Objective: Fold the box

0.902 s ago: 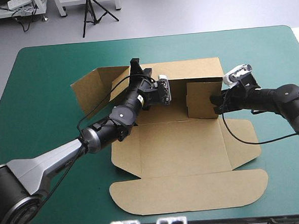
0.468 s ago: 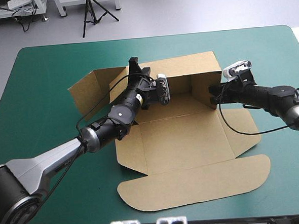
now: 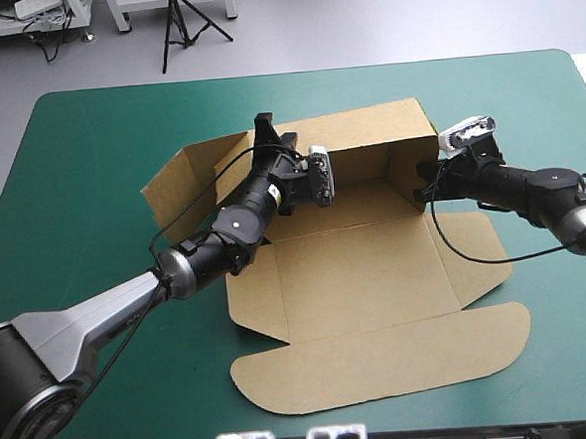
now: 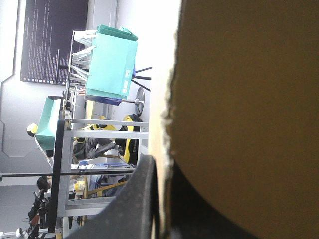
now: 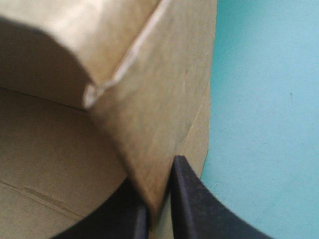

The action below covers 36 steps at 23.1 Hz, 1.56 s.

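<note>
Teal-green cover point(image 3: 81, 173) lay under the brown box point(image 3: 361, 275), its lid flat nearest; beyond, the right gripper point(image 3: 423, 187) pinched the raised side wall between its fingers (all but closed), the left gripper point(image 3: 266, 132) likewise clamping the back wall

Lab: tripod point(image 3: 173, 18), metal shelving point(image 4: 64, 164)

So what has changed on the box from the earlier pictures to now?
On the box, the right claw swung the right flap outward to stand as a side wall; the rear wall's right end swung back; the lid slid slightly right. The right claw closed on the board, the left claw stayed shut at the rear wall.
</note>
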Tool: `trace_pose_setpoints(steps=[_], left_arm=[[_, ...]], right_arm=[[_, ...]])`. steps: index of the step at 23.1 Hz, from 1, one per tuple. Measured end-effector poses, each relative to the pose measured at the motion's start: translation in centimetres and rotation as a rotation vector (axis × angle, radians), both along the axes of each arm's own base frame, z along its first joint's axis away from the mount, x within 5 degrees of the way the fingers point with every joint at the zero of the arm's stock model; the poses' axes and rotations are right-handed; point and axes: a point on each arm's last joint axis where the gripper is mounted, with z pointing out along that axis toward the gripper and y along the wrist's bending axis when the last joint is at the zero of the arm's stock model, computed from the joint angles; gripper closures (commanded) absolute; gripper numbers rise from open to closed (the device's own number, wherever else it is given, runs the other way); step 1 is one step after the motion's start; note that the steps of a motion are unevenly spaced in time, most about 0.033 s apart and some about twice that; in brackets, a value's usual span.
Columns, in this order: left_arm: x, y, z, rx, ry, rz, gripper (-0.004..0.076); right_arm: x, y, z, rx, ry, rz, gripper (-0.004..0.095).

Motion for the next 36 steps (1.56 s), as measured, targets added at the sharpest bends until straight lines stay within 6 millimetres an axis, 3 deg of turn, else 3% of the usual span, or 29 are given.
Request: trace_pose_setpoints(steps=[6,12,14,18,24,29,34,35,36], left_arm=[[0.0,-0.1,-0.1,0.014,-0.013,0.014,0.0598],[0.1,-0.2,-0.8,0.022,0.003,0.023,0.0297],[0.2,-0.3,-1.2,0.026,0.013,0.022,0.0279],[-0.9,-1.5,-1.1,0.029,0.0,0.009,0.0279],[-6.0,-5.4,-0.7,-0.004,-0.043,-0.008,0.0283],[-9.5,-7.3,-0.1,-0.017,-0.078,-0.047,0.0337],[-11.8,-7.2,2.2,-0.073,-0.113,-0.077,0.0517],[-11.9,-6.9,2.8,-0.087,-0.12,-0.075,0.0643],[-12.2,-6.3,3.8,-0.114,-0.135,-0.067,0.0717]], right_arm=[[0.0,0.0,0.0,0.004,0.002,0.002,0.0907],[0.0,0.0,0.0,0.008,0.005,0.002,0.0906],[0.0,0.1,-0.1,0.009,0.007,0.003,0.0907],[0.0,0.0,-0.1,0.007,0.016,0.003,0.0907],[-0.2,0.1,-0.2,0.003,0.039,0.019,0.0907],[-0.2,0.1,-0.2,0.002,0.04,0.023,0.0907],[-0.2,0.1,-0.2,0.01,0.047,0.016,0.0907],[-0.2,0.1,-0.2,0.011,0.048,0.016,0.0907],[-0.2,0.1,-0.3,0.013,0.05,0.014,0.0907]])
